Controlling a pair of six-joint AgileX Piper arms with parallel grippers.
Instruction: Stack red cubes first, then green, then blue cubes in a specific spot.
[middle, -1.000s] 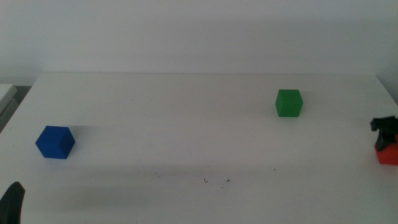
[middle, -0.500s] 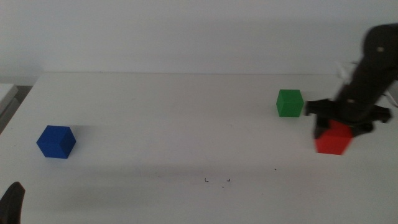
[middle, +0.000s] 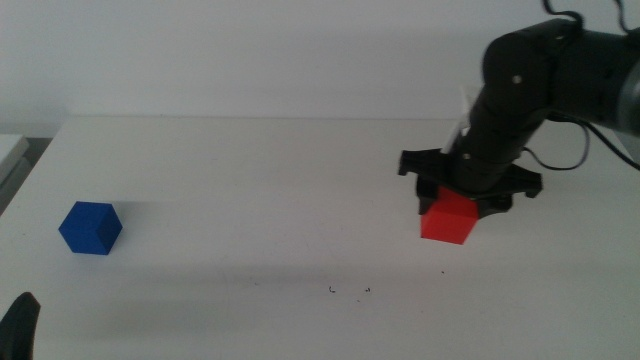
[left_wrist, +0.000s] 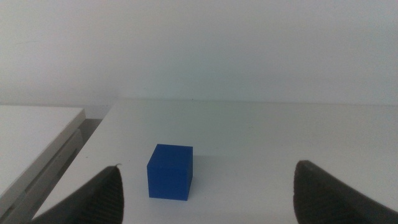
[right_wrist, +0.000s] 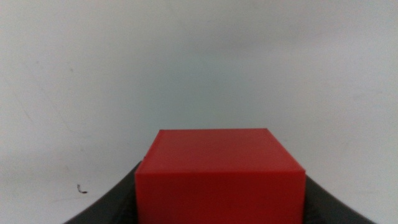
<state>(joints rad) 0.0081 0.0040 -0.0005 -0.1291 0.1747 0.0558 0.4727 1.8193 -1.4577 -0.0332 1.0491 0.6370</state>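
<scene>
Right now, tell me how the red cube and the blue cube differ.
The red cube is gripped in the right tool toward the table's right; the blue cube sits free at the far left, in front of the open left tool. Red versus deep blue. Both look the same size, with matte faces.

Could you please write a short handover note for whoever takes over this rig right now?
Right gripper: shut on the red cube, carried over the right half of the table, short of the small black marks of the stacking spot.
Left gripper: open, waiting at the near left corner, facing the blue cube, which sits on the table's left side.
Green cube: not visible in any view now, probably hidden behind the right arm.
Done: red cube picked up.
Left: set red on the marks, then stack green, then blue on top.
</scene>
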